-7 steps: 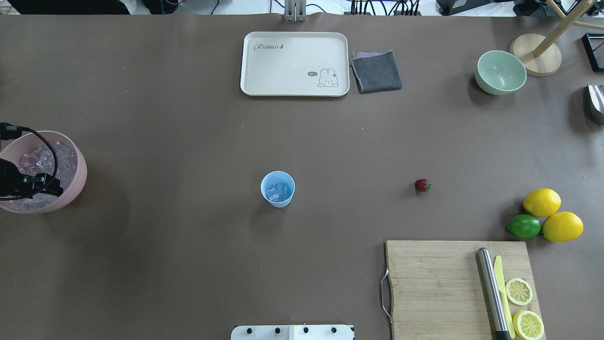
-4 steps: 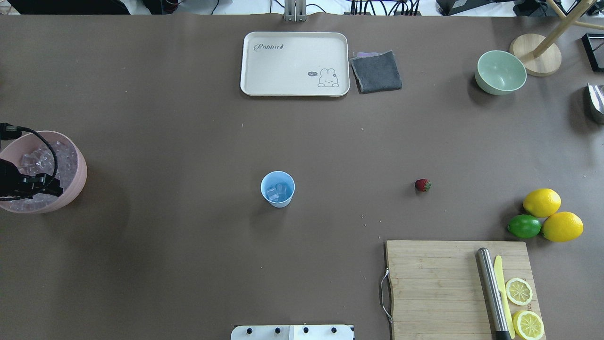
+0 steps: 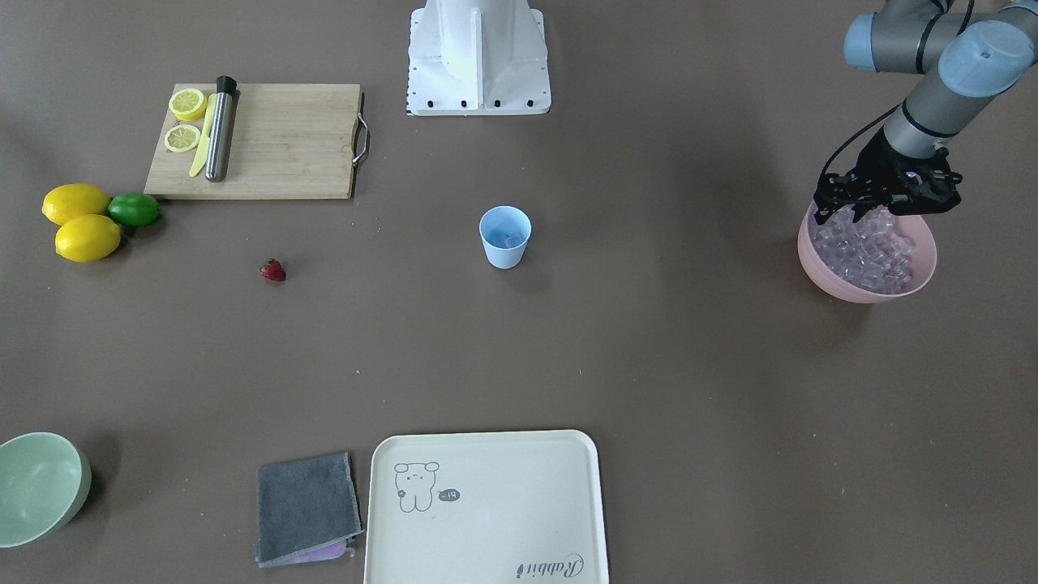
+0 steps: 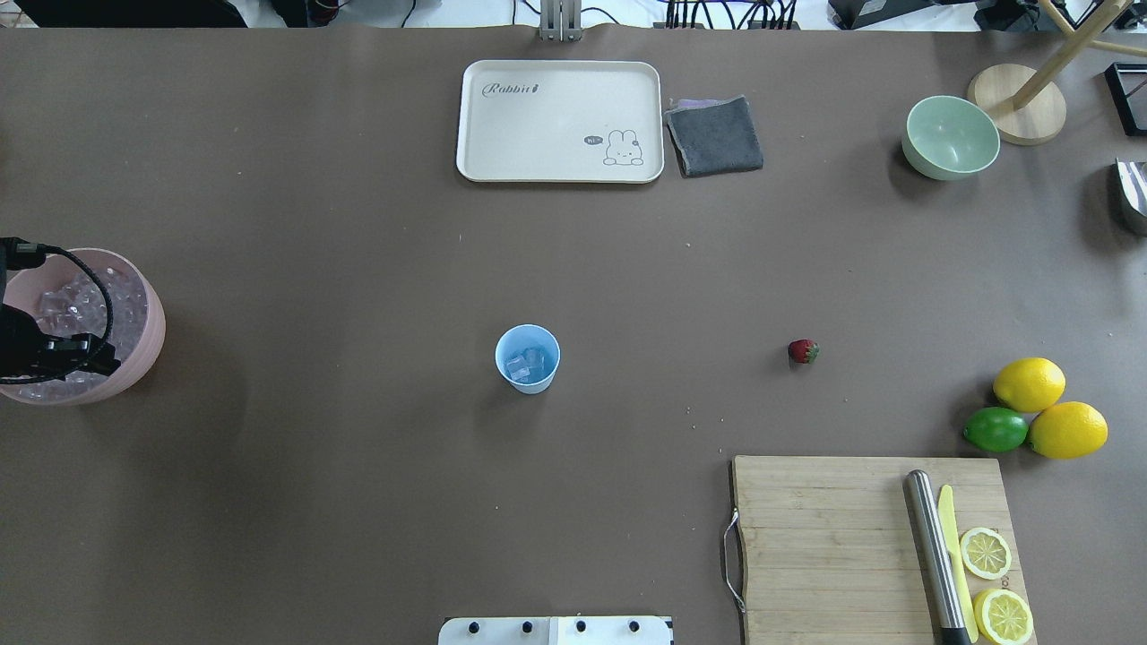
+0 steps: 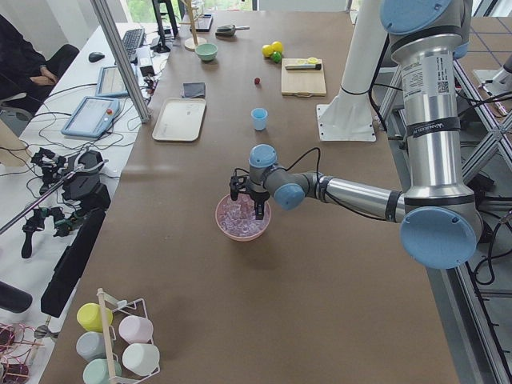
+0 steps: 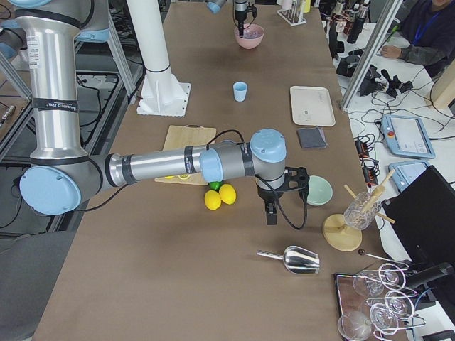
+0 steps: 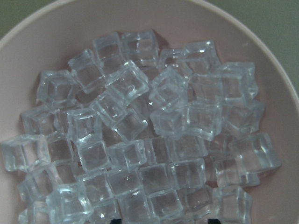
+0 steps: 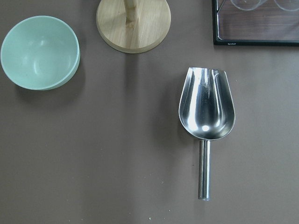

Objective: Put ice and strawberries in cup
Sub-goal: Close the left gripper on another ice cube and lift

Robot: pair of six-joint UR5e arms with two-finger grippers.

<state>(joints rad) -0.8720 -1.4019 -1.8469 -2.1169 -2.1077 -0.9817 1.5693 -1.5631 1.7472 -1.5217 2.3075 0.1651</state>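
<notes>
The light blue cup [image 4: 528, 358] stands upright mid-table with a few ice cubes [image 4: 524, 364] inside it. A pink bowl [image 4: 148, 336] at the table's left end is heaped with ice [image 7: 149, 135]. My left gripper [image 3: 885, 207] hangs just above that heap, open, its fingertips [image 7: 212, 221] barely showing at the wrist view's bottom edge with nothing held between them. The strawberry [image 4: 803, 351] lies alone on the table to the right of the cup. My right gripper [image 6: 270, 213] shows only in the exterior right view, beyond the lemons; it is open.
A cream tray [image 4: 559, 121] and grey cloth [image 4: 714, 135] lie at the far edge, a pale green bowl [image 4: 952, 136] at far right. A cutting board [image 4: 833, 537] carries a knife and lemon halves, beside lemons and a lime [image 4: 996, 429]. A metal scoop [image 8: 207, 109] lies under my right wrist.
My left gripper has stayed in place over the pink bowl of ice. The cup and strawberry have not moved.
</notes>
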